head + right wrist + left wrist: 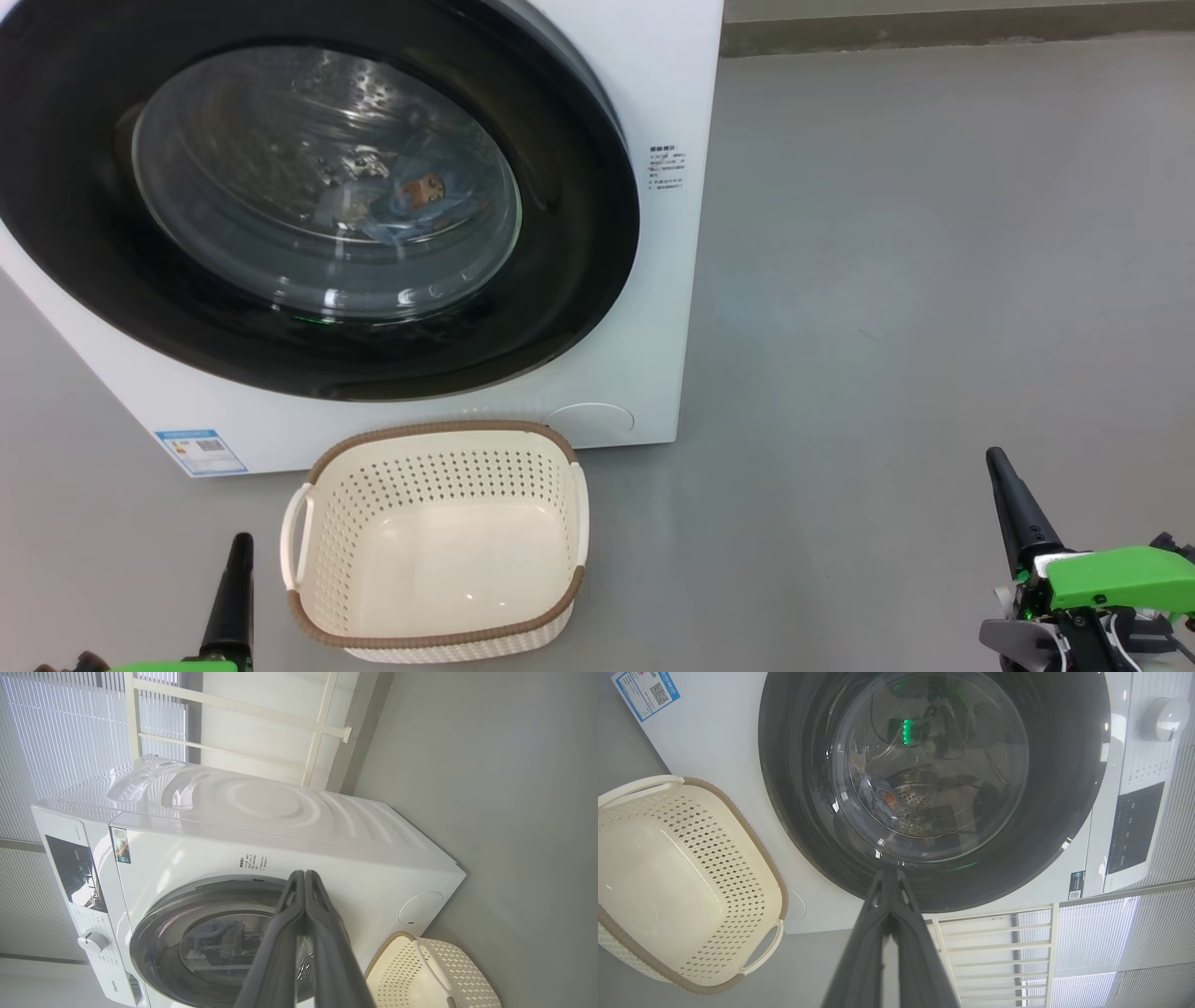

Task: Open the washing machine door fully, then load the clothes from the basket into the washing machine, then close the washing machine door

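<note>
Bare grey floor (pixel 887 280) lies under one white washing machine (pixel 667 112). Its door (pixel 579 280) looks shut, though I can't confirm the latch. One blue printed bundle of clothes (pixel 420 196) lies behind the glass, so the single basket (pixel 439 429), parked just in front for short reaches, sits empty. My left gripper (pixel 891 879) and right gripper (pixel 304 879) hang low, each with fingers pressed together, holding nothing.
</note>
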